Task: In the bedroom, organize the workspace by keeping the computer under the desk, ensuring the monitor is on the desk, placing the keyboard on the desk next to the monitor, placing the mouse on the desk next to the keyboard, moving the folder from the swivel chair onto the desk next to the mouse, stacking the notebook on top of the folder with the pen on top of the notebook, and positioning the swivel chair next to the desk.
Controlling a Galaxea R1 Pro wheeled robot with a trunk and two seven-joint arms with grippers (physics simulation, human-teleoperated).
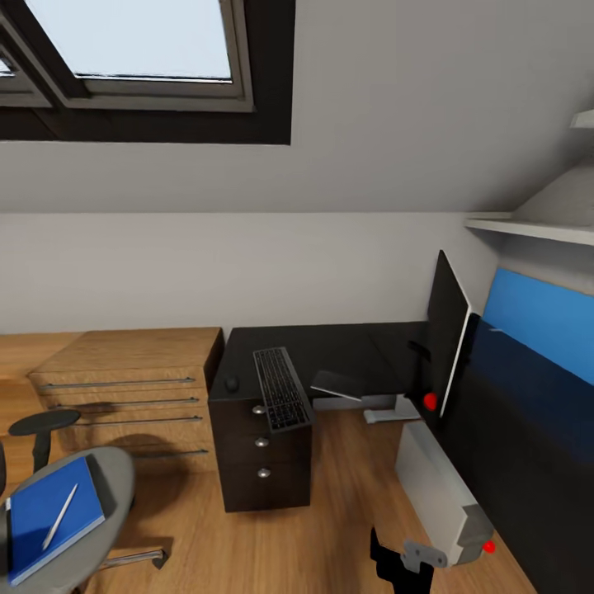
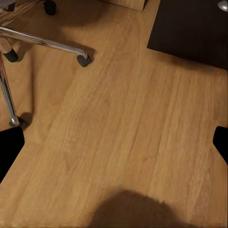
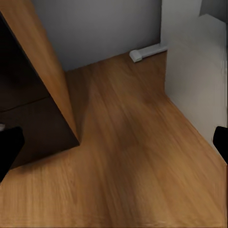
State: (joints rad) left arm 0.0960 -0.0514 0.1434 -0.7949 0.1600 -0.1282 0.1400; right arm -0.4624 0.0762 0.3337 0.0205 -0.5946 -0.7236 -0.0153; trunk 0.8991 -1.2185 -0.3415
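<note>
Head view: high vantage, facing forward and down into the room corner, taking in the skylight [image 1: 136, 41], the table [image 1: 346, 351], the swivel chair [image 1: 70, 516] at lower left and the computer [image 1: 441, 491] at lower right.

Left wrist view: close above the wood floor [image 2: 123, 118], looking down past the chair's chrome base [image 2: 42, 43].

Right wrist view: low, near the floor, facing the wall beside the computer [image 3: 197, 76].

All three share the floor.

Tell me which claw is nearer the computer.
Right. The right claw hangs over the floor just beside the computer; the left claw is over floor by the swivel chair base, farther away.
</note>
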